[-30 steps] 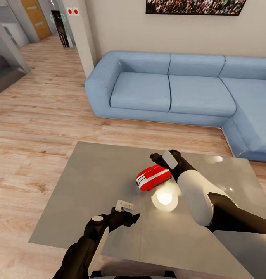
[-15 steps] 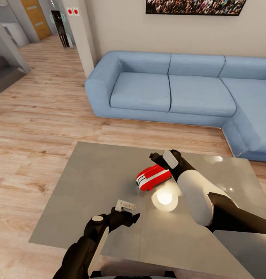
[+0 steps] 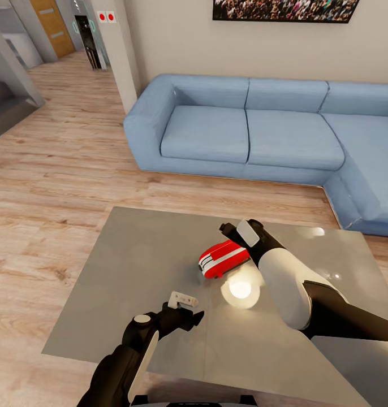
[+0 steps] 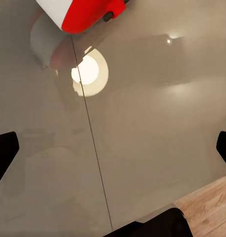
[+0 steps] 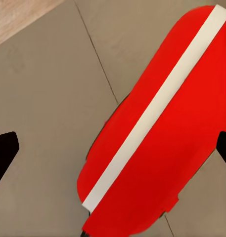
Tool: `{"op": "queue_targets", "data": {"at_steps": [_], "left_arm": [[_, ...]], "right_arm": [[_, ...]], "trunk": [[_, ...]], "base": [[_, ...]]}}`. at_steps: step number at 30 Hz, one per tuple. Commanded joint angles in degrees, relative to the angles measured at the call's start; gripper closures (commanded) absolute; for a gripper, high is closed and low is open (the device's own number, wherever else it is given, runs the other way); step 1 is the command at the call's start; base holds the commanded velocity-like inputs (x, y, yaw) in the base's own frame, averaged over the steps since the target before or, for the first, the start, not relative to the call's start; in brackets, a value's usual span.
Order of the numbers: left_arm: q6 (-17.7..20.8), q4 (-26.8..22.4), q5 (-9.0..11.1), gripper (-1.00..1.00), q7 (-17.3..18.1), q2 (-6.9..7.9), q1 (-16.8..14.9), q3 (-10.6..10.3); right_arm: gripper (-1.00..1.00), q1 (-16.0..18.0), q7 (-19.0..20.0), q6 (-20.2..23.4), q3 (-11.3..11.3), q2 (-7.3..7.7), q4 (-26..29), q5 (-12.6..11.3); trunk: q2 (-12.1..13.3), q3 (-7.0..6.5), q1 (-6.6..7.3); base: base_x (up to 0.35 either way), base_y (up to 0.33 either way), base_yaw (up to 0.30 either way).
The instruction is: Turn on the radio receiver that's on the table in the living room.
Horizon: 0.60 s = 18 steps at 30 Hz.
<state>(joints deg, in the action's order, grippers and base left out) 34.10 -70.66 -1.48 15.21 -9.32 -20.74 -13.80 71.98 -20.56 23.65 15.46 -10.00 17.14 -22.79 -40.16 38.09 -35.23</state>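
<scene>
The red radio receiver [image 3: 223, 258] with white trim lies on its side on the glossy grey table [image 3: 143, 265], right of the middle. My right gripper [image 3: 229, 236] hangs just over its far end, open, and the radio's red and white body [image 5: 157, 148] lies between the two spread fingertips [image 5: 4, 150] in the right wrist view. My left gripper [image 3: 185, 311] hovers open over the table's near part, well short of the radio. One end of the radio [image 4: 85, 12] shows in the left wrist view. The dial and handle are hidden.
A long blue L-shaped sofa [image 3: 245, 130] runs behind and to the right of the table, under a crowd-photo picture [image 3: 284, 8]. A bright lamp reflection [image 3: 239, 289] glows on the tabletop beside the radio. Light wood floor [image 3: 58, 169] stretches left toward a hallway.
</scene>
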Motion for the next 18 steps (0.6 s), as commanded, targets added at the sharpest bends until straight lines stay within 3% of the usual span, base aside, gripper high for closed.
{"op": "queue_targets", "data": {"at_steps": [1,14,18], "left_arm": [[0.0,0.0,0.0,-1.00,0.0,0.00,0.0,0.0],[0.0,-0.5,0.0,-1.00,0.0,0.01,0.0,0.0],[0.0,-0.7,0.0,-1.00,0.0,0.00,0.0,0.0]], "right_arm": [[-1.00,0.0,0.0,-0.3,0.0,0.00,-0.1,0.0],[-1.00,-0.1,0.0,-1.5,-0.1,0.06,-0.5,-0.1],[-1.00,-0.2,0.0,-2.7,-0.1,0.90,-2.6,0.1]], "trunk": [[0.0,0.00,0.00],[0.0,0.00,0.00],[0.0,0.00,0.00]], "base": [[0.000,0.000,0.000],[0.000,0.000,0.000],[0.000,0.000,0.000]]}}
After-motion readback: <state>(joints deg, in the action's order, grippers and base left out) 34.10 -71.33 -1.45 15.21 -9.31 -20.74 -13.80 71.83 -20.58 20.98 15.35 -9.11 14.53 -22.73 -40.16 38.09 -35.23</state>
